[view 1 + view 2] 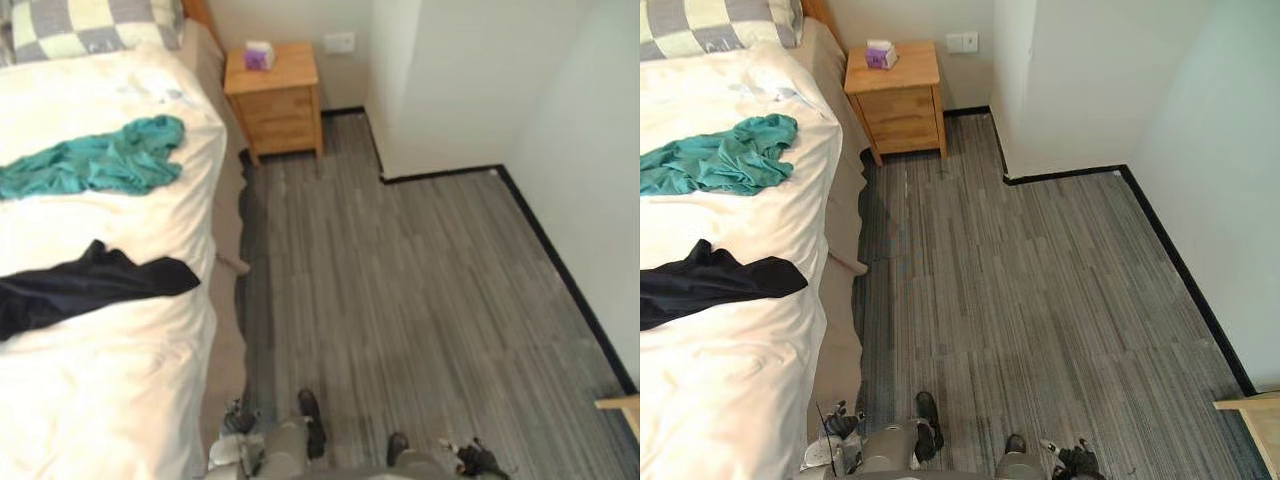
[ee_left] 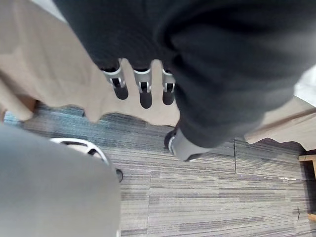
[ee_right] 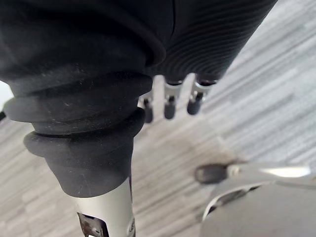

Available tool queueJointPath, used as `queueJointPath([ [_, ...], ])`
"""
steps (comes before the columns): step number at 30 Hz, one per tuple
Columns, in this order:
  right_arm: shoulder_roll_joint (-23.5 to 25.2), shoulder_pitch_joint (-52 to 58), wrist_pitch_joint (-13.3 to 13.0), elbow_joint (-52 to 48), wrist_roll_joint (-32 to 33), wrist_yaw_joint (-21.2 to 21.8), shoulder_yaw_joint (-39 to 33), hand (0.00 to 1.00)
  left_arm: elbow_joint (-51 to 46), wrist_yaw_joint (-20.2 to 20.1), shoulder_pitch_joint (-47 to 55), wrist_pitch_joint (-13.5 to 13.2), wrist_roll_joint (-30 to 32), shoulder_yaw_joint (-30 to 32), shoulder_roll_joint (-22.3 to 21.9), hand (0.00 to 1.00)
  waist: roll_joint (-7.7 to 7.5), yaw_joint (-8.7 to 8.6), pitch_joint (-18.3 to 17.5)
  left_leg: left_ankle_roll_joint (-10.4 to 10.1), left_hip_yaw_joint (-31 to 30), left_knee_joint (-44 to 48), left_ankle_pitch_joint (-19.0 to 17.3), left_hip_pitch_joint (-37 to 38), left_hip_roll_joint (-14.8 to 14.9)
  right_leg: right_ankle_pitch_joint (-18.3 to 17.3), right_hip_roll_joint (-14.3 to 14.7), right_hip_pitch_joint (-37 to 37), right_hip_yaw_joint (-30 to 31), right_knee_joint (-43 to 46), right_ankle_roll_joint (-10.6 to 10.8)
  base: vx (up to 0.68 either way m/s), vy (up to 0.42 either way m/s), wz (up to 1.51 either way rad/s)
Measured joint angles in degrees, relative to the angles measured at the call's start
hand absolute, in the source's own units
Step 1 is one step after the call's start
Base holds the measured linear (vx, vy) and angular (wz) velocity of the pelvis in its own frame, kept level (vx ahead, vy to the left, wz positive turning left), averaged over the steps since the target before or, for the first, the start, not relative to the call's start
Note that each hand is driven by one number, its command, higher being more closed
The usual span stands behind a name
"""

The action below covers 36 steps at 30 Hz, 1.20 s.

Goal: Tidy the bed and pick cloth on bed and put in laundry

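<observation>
Nothing is picked up yet: the teal cloth (image 1: pixel 100 160) and the black cloth (image 1: pixel 80 285) lie spread on the bed (image 1: pixel 120 400). The left hand (image 2: pixel 142 84) and right hand (image 3: pixel 170 96) hang empty, fingers relaxed. The likely next move is forward along the bed.

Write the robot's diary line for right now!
teal cloth: on bed | black cloth: on bed | left hand: open, empty | right hand: open, empty
</observation>
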Motion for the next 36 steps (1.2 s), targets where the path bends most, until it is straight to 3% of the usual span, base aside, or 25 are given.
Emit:
queueJointPath([
  [1, 0.52, -0.07, 0.03, -0.01, -0.46, 0.05, -0.06, 0.0, 0.12, -0.01, -0.27, 0.36, 0.0, -0.08, 0.47, 0.0, -0.69, 0.06, -0.42, 0.86, 0.22, 0.05, -1.46, 0.75, -1.52, -1.62, -1.94, -1.92, 0.67, 5.88, 2.21, 0.54, 0.131, 0.06],
  [3, 0.35, -0.33, -0.22, -0.15, -0.42, 0.08, -0.32, 0.0, 0.15, -0.01, 0.0, 0.7, 0.0, -0.19, 0.45, 0.0, -0.7, -0.03, -0.42, 1.45, 0.52, 1.0, -4.36, 2.86, -1.92, -3.01, -3.53, -6.95, 3.14, 20.17, 3.41, 0.5, 0.105, 0.0],
  [4, 0.57, -0.32, -0.32, -0.32, -0.43, 0.06, -0.98, 0.0, 0.16, -0.02, 0.27, 0.78, 0.0, -0.61, 0.92, 0.0, -1.24, -0.13, -0.24, 1.49, 0.51, 1.4, -6.54, 5.8, -2.08, -1.6, -4.49, -10.63, 5.32, 32.1, 3.64, 0.46, 0.056, -0.05],
  [5, 0.73, -0.16, -0.12, -0.34, -0.44, 0.02, -0.95, 0.0, 0.11, 0.0, 0.52, 0.8, 0.06, -2.27, 1.92, 0.0, -1.82, -0.17, 0.19, 1.69, -0.37, 0.21, -8.03, 10.04, -2.92, 3.27, -5.84, -14.67, 6.58, 44.08, 3.92, 0.56, 0.051, 0.01],
  [6, 0.78, -0.03, -0.07, -0.31, -0.46, 0.02, -0.88, 0.0, 0.12, 0.0, 0.69, 0.87, 0.13, -2.92, 2.3, 0.0, -1.46, -0.36, 0.49, 1.93, -0.68, -0.46, -8.43, 11.79, -3.13, 3.81, -6.18, -16.04, 6.55, 48.89, 3.74, 0.5, -0.02, 0.25],
  [8, 1.1, 0.24, -0.15, -0.94, -0.37, 0.02, -0.89, 0.0, 0.25, 0.05, 1.08, 1.15, 0.5, -5.25, 2.66, 0.0, -1.56, -2.5, 0.53, 2.41, -4.86, -3.24, -9.03, 19.7, -2.94, 0.06, -5.82, -19.95, 2.48, 59.81, 1.11, 0.53, -0.076, 0.51],
  [11, 0.83, 0.1, -0.62, -2.44, -0.11, 0.04, -1.41, 0.0, 2.02, 0.03, -0.95, 1.21, 1.2, -5.92, 1.74, 0.0, 0.15, -3.78, 1.45, 1.81, -7.27, -5.63, -9.62, 25.62, -0.15, -5.92, -2.13, -26.1, -4.67, 51.86, -2.14, 0.54, -0.179, 0.58],
  [13, 0.51, 0.12, -1.23, -2.62, 0.62, 0.13, -1.35, 0.0, 2.33, 0.04, -1.68, 1.22, 1.19, -5.92, 1.11, 0.0, 1.48, -4.63, 2.27, 1.78, -9.22, -5.78, -9.6, 28.21, 2.4, -5.13, 0.99, -29.28, -7.18, 38.39, -3.97, 0.61, -0.312, 0.71],
  [14, 0.53, 0.1, -1.33, -3.16, 1.25, 0.09, -1.24, 0.0, 2.34, 0.02, -1.9, 1.21, 1.39, -5.92, 1.16, 0.0, 1.92, -5.41, 2.49, 1.7, -9.9, -5.9, -9.57, 29.34, 3.85, -1.14, 2.74, -30.27, -6.28, 27.3, -3.71, 0.71, -0.44, 0.99],
  [16, 0.96, 0.9, -1.05, -3.07, 1.44, 0.08, -0.95, 0.0, 2.28, 0.04, -1.93, 1.01, 1.63, -5.8, 1.4, 0.0, 0.8, -5.93, 2.06, -1.56, -9.74, -7.26, -8.59, 31.83, 4.23, 7.51, 3.3, -29.96, -3.34, 9.22, -1.7, 0.6, -0.424, 0.81],
  [17, 1.19, 1.2, -0.93, -2.2, 1.41, 0.22, -0.85, 0.0, 3.08, 0.07, -1.9, 0.97, 2.24, -5.59, 1.61, 0.0, 1.08, -6.35, 2.55, -6.3, -9.89, -7.74, -8.35, 34.49, 5.6, 19.21, 3.75, -29.26, -1.72, 8.21, -5.02, 0.78, -0.556, 0.34],
  [18, 0.18, -1.45, -0.96, -1.66, 1.37, 0.07, -2.09, 0.0, 5.01, -0.06, -3.25, 0.77, 2.47, -4.78, 0.1, 0.0, 4.08, -5.61, 3.68, -8.46, -10.13, -7.42, -5.76, 34.65, 7.54, 13.81, 5.81, -31.05, -1.31, 15.97, -7.48, 0.64, -0.452, 0.17],
  [19, 0.16, -1.64, -1.01, -1.65, 1.4, 0.12, -2.34, 0.0, 5.18, -0.06, -3.43, 0.78, 2.59, -4.36, -0.15, 0.0, 4.13, -5.65, 3.86, -8.58, -10.77, -7.6, -4.96, 34.81, 7.32, 12.24, 5.68, -31.34, -1.21, 17.71, -7.67, 0.52, -0.436, -0.09],
  [21, 0.42, -0.78, -1.0, -1.76, 1.4, 0.29, -3.03, 0.0, 5.71, -0.05, -2.58, 0.53, 2.78, -2.19, -1.34, 0.0, 4.31, -6.12, 3.67, -10.35, -13.08, 0.03, 4.01, 34.99, 8.79, 3.07, 6.07, -28.49, -2.05, 26.44, -7.95, 0.43, -0.413, 0.1],
  [22, 0.39, -0.54, -0.95, -2.13, 1.38, 0.39, -3.03, 0.0, 5.54, -0.05, -2.09, 0.41, 2.78, -1.59, -1.71, 0.0, 4.6, -6.21, 3.52, -10.59, -13.93, 3.9, 6.2, 33.75, 9.61, 1.78, 6.67, -27.02, -2.29, 26.22, -7.7, 0.5, -0.408, 0.14],
  [23, 0.56, 0.08, -0.92, -2.64, 1.42, 0.35, -3.0, 0.0, 5.09, -0.09, -1.26, 0.34, 2.76, -0.08, -2.42, 0.0, 5.34, -6.27, 3.41, -10.62, -15.97, 16.89, 15.04, 27.72, 11.9, -0.59, 7.9, -22.83, -3.26, 23.55, -7.51, 0.49, -0.334, 0.13],
  [24, 0.41, 0.39, -0.92, -2.85, 1.4, 0.21, -2.99, 0.0, 4.34, -0.02, -1.1, 0.33, 2.71, 0.71, -2.74, 0.0, 5.3, -6.09, 3.67, -11.08, -16.48, 24.42, 15.66, 24.14, 13.3, -1.13, 8.74, -20.88, -3.65, 21.86, -7.81, 0.56, -0.327, 0.08],
  [25, 0.04, 0.78, -0.85, -2.7, 1.36, 0.06, -2.94, 0.0, 3.16, -0.01, -1.07, 0.31, 2.66, 1.39, -2.72, 0.0, 6.14, -4.81, 3.77, -10.31, -15.68, 39.59, 12.96, 17.4, 16.04, -1.54, 10.24, -16.64, -3.76, 18.84, -8.22, 0.54, -0.282, -0.02],
  [26, -0.22, 1.34, -0.81, -2.14, 1.41, -0.01, -2.32, 0.0, 1.89, 0.1, -0.96, 0.13, 2.15, 1.64, -1.99, 0.0, 5.06, -3.25, 4.7, -8.54, -12.87, 50.93, 7.53, 12.18, 18.05, -2.03, 10.91, -10.45, -3.93, 15.52, -9.04, 0.43, -0.208, -0.02],
  [28, -0.34, 1.27, -0.87, -1.94, 1.29, -0.08, -0.48, 0.0, 0.93, 0.16, -0.65, -0.2, 2.0, 1.56, -1.04, 0.0, 3.65, -2.76, 5.06, -6.29, -9.52, 53.32, 2.16, 6.58, 17.86, -3.04, 10.59, -3.81, -4.08, 10.99, -8.3, 0.4, -0.163, 0.14],
  [31, -1.4, 0.35, -0.85, -0.8, 1.26, 0.1, 1.85, 0.0, -1.3, 0.1, -0.53, -0.81, 0.91, 0.97, -0.99, 0.0, 3.09, -1.9, 4.89, -7.12, -2.39, 37.68, -4.71, -1.01, 12.67, -3.87, 8.32, 2.39, -4.68, 5.84, -6.45, 0.44, -0.059, 0.09],
  [33, -1.4, 0.36, -0.8, -0.22, 0.93, 0.24, 2.64, 0.0, -1.83, 0.08, -0.54, -0.95, 0.91, -0.06, -0.87, 0.0, 2.32, -1.52, 4.47, -6.71, 5.25, 21.04, -4.63, -2.13, 8.61, -4.63, 6.74, 5.85, -7.06, 3.25, -3.79, 0.51, 0.0, 0.41],
  [34, -1.26, 0.59, -0.83, -0.16, -0.07, 0.27, 2.7, 0.0, -1.79, 0.08, -0.4, -0.95, 0.91, -0.66, -0.73, 0.0, 2.23, -1.55, 3.54, -4.45, 12.69, 10.33, -1.9, -2.01, 6.35, -5.64, 6.66, 8.05, -9.49, 1.59, -1.97, 0.59, -0.004, 0.95],
  [35, -1.51, 1.03, -0.83, -0.17, -1.14, 0.28, 2.34, 0.0, -1.77, 0.03, 0.16, -0.96, 0.95, -1.9, -0.89, 0.0, 3.0, -1.4, 2.31, 5.18, 18.87, 3.95, 2.92, -2.32, 4.3, -7.71, 7.72, 10.36, -11.95, 1.54, 0.71, 0.75, 0.01, 1.01],
  [36, -1.32, 1.09, -0.81, -0.08, -1.26, 0.3, 2.28, 0.0, -1.71, -0.04, 0.5, -0.96, 0.96, -2.21, -0.88, 0.0, 2.73, -1.37, 1.7, 11.59, 19.52, 3.54, 1.09, -2.05, 3.45, -8.65, 7.72, 11.14, -12.68, 2.02, 1.33, 0.78, -0.005, 1.3],
])
